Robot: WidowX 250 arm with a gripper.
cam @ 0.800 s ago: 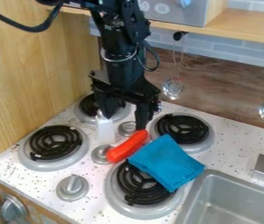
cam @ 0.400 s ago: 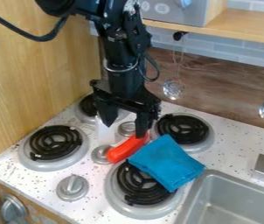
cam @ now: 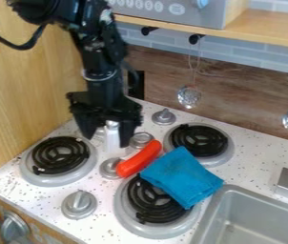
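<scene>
The black gripper [cam: 106,139] hangs over the back left of the stove, its two fingers spread apart and pointing down. A white bottle or shaker [cam: 112,138] with a silvery top stands upright, seen between the fingers and closer to the right one; whether they touch it I cannot tell. Just right of it, an orange-red sausage-shaped object [cam: 139,159] lies slanted on the stovetop. A folded blue cloth [cam: 181,177] rests against that object's right side, partly over the front right burner [cam: 149,208]. The back left burner is mostly hidden behind the gripper.
Two more burners stand at left [cam: 59,155] and back right [cam: 199,141], with metal knobs [cam: 79,204] among them. A grey sink [cam: 252,218] lies front right. Ladles [cam: 189,96] hang at the back wall beneath a wooden shelf [cam: 261,31].
The gripper has moved left, from above the orange-red object to around the white bottle's position. A knob at the back has come into sight. The bottle, cloth and orange-red object have stayed put.
</scene>
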